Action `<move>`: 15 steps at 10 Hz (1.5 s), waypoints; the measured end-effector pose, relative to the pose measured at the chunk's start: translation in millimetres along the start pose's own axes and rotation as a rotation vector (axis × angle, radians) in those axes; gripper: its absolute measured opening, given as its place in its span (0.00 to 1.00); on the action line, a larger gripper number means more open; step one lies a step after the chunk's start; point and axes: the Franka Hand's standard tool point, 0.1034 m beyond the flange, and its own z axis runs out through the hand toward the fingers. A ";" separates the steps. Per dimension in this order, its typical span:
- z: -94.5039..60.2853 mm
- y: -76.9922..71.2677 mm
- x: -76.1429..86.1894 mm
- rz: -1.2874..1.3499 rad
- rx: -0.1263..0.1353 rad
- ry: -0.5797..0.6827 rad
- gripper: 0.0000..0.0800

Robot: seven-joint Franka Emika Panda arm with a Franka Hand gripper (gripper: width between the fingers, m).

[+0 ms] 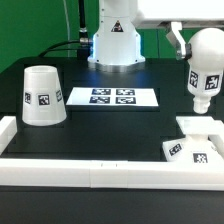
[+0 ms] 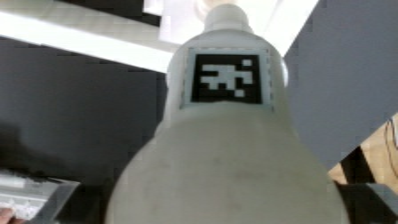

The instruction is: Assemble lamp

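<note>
The exterior view is bright and evenly lit: the white shade (image 1: 43, 96) and bulb (image 1: 205, 68) are close to washed out, with only faint grey shading on their sides, and the matt black bench (image 1: 100, 130) shows almost no glare and no hard shadows. That picture is small and slightly soft. The wrist view is dimmer and blurred; the bulb fills it out of focus, its tag (image 2: 222, 78) smeared, and a bright patch (image 2: 71, 22) behind is blown out

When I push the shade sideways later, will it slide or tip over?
The shade stands wide end down, so it probably slides rather than tips. It looks like rigid white plastic, likely light. Knocked over, its taper would likely roll it in a curve.
</note>
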 end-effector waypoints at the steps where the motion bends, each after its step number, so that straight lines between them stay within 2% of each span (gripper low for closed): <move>1: 3.5 1.6 -0.6 -0.027 -0.001 -0.003 0.72; 5: 8.9 1.1 -4.8 -0.027 0.000 -0.005 0.72; 9: 15.4 -7.6 -9.5 -0.037 0.008 -0.015 0.72; 15: 26.2 -8.4 -21.0 -0.035 0.012 -0.038 0.72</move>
